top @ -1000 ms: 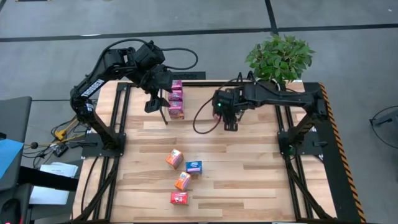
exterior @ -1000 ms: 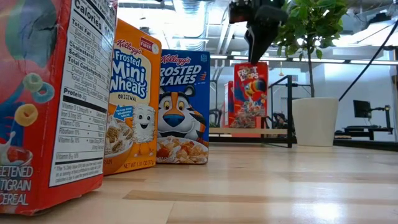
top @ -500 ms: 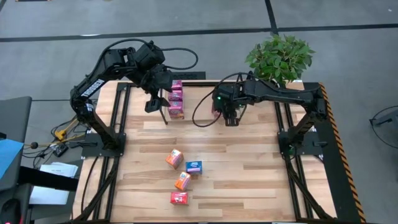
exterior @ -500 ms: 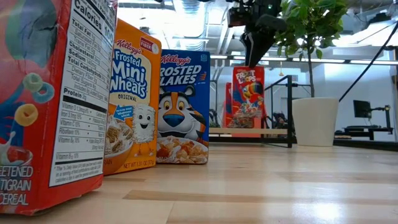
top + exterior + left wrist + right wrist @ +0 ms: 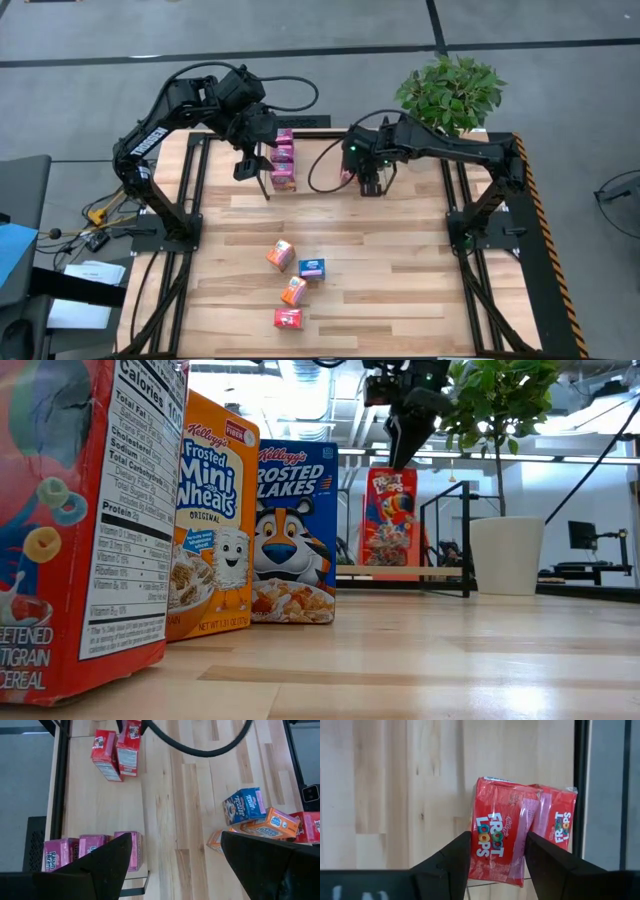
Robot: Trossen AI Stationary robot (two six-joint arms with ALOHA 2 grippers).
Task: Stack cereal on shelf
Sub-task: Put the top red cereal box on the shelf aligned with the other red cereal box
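I am holding my left gripper [image 5: 250,160] spread wide and empty above the worktop's far left part, just beside the row of pink cereal boxes [image 5: 284,158] near the far edge. Nearer the front edge, four loose boxes [image 5: 293,283] are lying in a cluster. With my right gripper [image 5: 371,185] I am pinching a red cereal box [image 5: 497,851] by the far edge, touching a second red box [image 5: 559,827] on the thin wooden shelf [image 5: 440,530].
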